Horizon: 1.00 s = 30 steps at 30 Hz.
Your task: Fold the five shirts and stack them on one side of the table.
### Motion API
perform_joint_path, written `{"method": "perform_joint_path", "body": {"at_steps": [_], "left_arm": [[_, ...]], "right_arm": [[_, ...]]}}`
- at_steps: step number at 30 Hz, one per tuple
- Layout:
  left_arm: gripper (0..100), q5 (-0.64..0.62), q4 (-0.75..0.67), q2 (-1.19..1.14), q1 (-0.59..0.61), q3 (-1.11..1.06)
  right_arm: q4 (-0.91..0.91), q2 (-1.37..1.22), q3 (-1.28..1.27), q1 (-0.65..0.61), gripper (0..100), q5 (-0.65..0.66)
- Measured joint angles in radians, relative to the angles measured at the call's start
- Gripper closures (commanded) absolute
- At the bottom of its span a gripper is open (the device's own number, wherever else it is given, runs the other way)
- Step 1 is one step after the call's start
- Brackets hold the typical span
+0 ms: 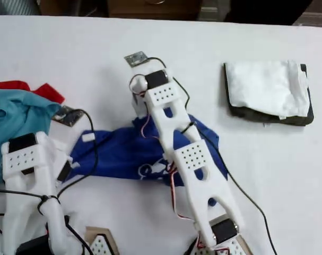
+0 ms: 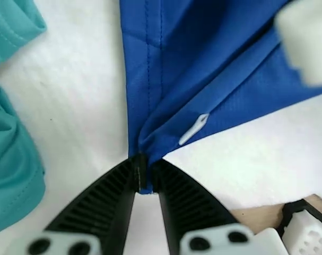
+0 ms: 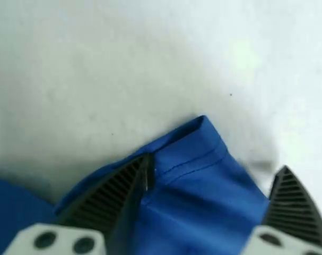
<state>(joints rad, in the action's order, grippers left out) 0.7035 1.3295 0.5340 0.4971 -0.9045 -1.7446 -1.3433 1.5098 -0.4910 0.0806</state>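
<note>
A crumpled blue shirt point(image 1: 118, 151) lies mid-table on the white tablecloth. My left gripper point(image 2: 147, 170) is shut on a bunched edge of the blue shirt point(image 2: 203, 64); in the high view that left gripper point(image 1: 70, 162) sits at the shirt's left end. My right gripper point(image 3: 215, 164) is open, its fingers point(image 3: 123, 183) straddling a corner of the blue shirt point(image 3: 198, 202) that lies flat on the cloth. From above, the right gripper point(image 1: 139, 111) is at the shirt's far edge, and the arm lies across the shirt. A teal shirt point(image 1: 17, 114) and a red shirt point(image 1: 23, 86) lie heaped at the left.
A folded white shirt point(image 1: 267, 87) rests on a folded dark one point(image 1: 304, 118) at the far right. Teal fabric point(image 2: 12, 154) lies close beside the left gripper. Cables trail from both arms. Bare tablecloth point(image 1: 229, 37) stretches along the far side.
</note>
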Motion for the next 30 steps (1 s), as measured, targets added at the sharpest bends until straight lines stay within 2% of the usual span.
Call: {"method": "perform_joint_path", "body": {"at_steps": [3,5,13,18,21,24,30], "left_arm": [[97,0.000,0.000,0.000,0.000,0.000],[97,0.000,0.000,0.000,0.000,0.000],[97,0.000,0.000,0.000,0.000,0.000],[97,0.000,0.000,0.000,-0.008,0.000],[97,-0.011,0.005,0.000,-0.057,0.012],[97,-0.097,0.032,0.000,-0.137,0.087],[97,-0.195,0.092,0.000,-0.267,0.296]], "right_arm": [[0.000,0.000,0.000,0.002,98.8,0.000],[0.000,0.000,0.006,0.006,95.5,0.000],[0.000,-0.002,0.015,0.072,98.1,0.000],[-0.002,0.048,0.020,0.167,98.1,0.000],[-0.002,0.141,0.014,0.239,98.1,0.018],[-0.002,0.273,-0.052,0.273,98.1,0.054],[-0.002,0.661,-0.427,0.282,98.1,0.071]]}}
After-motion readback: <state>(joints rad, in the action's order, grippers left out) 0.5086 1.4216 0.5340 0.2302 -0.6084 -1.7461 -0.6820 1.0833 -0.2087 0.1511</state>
